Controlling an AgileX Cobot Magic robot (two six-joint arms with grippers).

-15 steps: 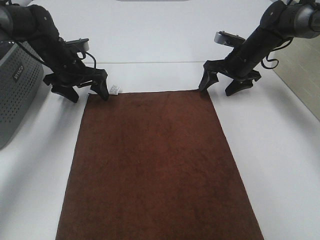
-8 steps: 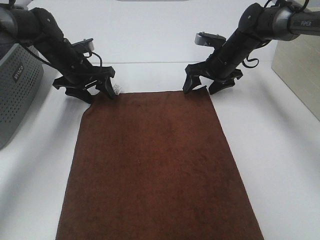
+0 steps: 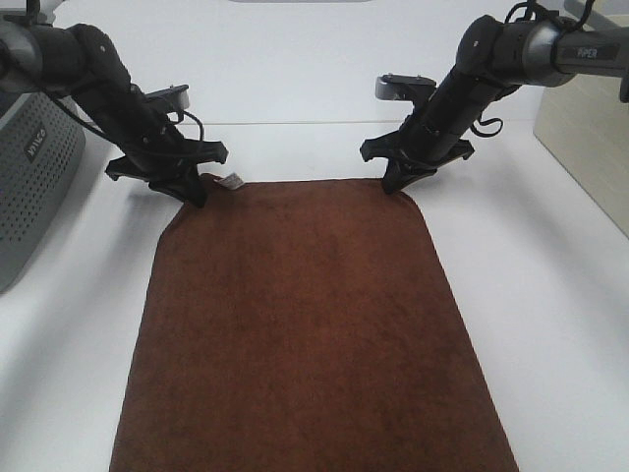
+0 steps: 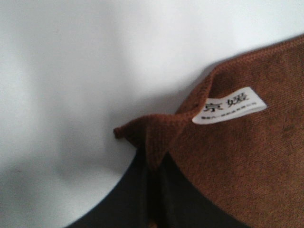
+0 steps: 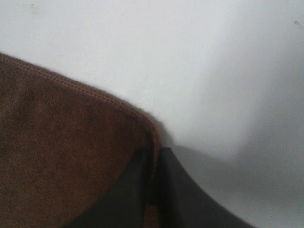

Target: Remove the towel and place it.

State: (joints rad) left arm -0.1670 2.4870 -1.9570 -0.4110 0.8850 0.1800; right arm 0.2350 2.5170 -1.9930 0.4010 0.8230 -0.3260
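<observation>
The dark brown towel (image 3: 300,324) lies flat on the white table (image 3: 550,295), its long side running toward the front edge. Its small white tag (image 3: 233,181) sits at the far left corner. My left gripper (image 3: 195,189) is shut on that far left corner; the left wrist view shows the corner pinched up (image 4: 149,135) beside the tag (image 4: 229,105). My right gripper (image 3: 396,183) is closing on the far right corner; the right wrist view shows the towel edge (image 5: 71,142) between the fingers (image 5: 166,190).
A grey perforated box (image 3: 29,187) stands at the left edge of the table. A beige panel (image 3: 585,147) stands at the far right. A seam (image 3: 295,124) crosses the table behind the grippers.
Both grippers have moved inward onto the towel's far corners; the left has shut and the right is still closing. The far corners are now slightly pulled in and rounded.
</observation>
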